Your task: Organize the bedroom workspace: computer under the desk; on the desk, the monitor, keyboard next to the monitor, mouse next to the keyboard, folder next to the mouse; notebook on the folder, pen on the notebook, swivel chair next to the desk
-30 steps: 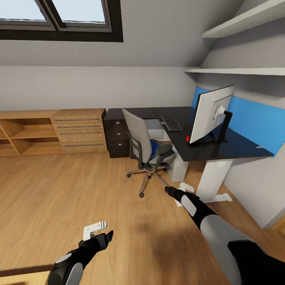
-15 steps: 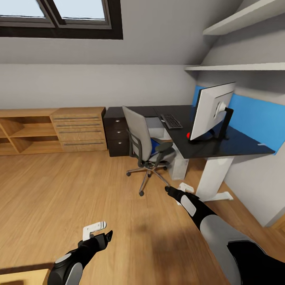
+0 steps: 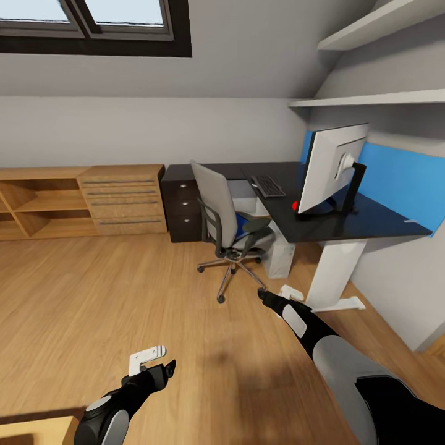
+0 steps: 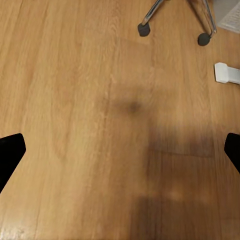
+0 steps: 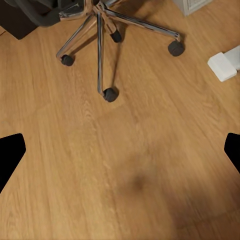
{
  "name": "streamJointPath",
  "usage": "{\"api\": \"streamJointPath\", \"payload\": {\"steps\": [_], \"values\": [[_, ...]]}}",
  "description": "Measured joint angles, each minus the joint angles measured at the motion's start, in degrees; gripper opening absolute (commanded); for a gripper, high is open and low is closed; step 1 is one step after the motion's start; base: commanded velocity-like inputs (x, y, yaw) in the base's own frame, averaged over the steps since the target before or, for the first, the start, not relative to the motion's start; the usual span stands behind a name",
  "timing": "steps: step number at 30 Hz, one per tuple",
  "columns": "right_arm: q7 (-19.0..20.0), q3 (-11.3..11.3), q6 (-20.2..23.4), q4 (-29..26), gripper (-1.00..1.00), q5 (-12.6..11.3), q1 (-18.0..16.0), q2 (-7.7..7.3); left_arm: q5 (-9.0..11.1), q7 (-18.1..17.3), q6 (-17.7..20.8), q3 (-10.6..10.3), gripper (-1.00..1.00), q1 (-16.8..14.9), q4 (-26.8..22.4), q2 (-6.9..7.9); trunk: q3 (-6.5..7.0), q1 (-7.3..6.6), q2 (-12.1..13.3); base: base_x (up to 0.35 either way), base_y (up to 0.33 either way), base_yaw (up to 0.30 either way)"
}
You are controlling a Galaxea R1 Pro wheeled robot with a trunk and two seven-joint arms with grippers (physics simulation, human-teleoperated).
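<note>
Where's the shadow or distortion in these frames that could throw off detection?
Head view: wide-angle bend in the shelves; soft dark shadow on the floor between the arms; the monitor is sharp. Left wrist view: dim blotchy shadow mid-floor, black fingertips at the edges. Right wrist view: the swivel chair base casts thin shadows, mildly soft.

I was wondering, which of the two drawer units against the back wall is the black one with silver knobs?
The drawer unit directly behind the swivel chair, joined to the desk. The other unit, to its left, is light wood with bar handles.
</note>
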Motion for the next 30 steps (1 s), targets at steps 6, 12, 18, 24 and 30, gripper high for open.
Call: {"api": "streamJointPath", "payload": {"steps": [6, 12, 18, 24, 30], "values": [[0.13, 0.11, -0.34, 0.00, 1.00, 0.17, 0.00, 0.14, 0.78, -0.19, 4.60, -0.27, 1.00, 0.00, 0.00, -0.22, -1.08, 1.32, -2.41, 0.000, 0.000, 0.000], [-0.80, 3.46, -7.50, -0.91, 1.00, 4.39, 0.00, 0.19, 9.45, -0.01, 19.39, 0.03, 1.00, -12.54, 6.54, -2.39, -2.15, 2.64, -4.81, 0.000, 0.000, 0.000], [-2.23, 4.15, -8.82, -0.78, 1.00, 5.26, -0.06, 0.55, 17.23, -0.32, 19.99, 0.33, 1.00, -29.00, 25.51, -2.57, -3.23, 3.96, -7.22, 0.000, 0.000, 0.000], [-2.66, 4.26, -10.61, -0.79, 1.00, 12.99, -0.22, 1.56, 23.76, -0.57, 20.22, 0.01, 1.00, -33.41, 23.82, -1.79, -4.31, 5.27, -9.63, 0.000, 0.000, 0.000], [-2.66, 4.31, -10.95, -0.91, 1.00, 14.94, -0.24, 1.80, 23.98, -0.35, 20.08, -3.00, 1.00, -23.68, 5.18, -1.31, -5.39, 6.59, -12.04, 0.000, 0.000, 0.000]]}}
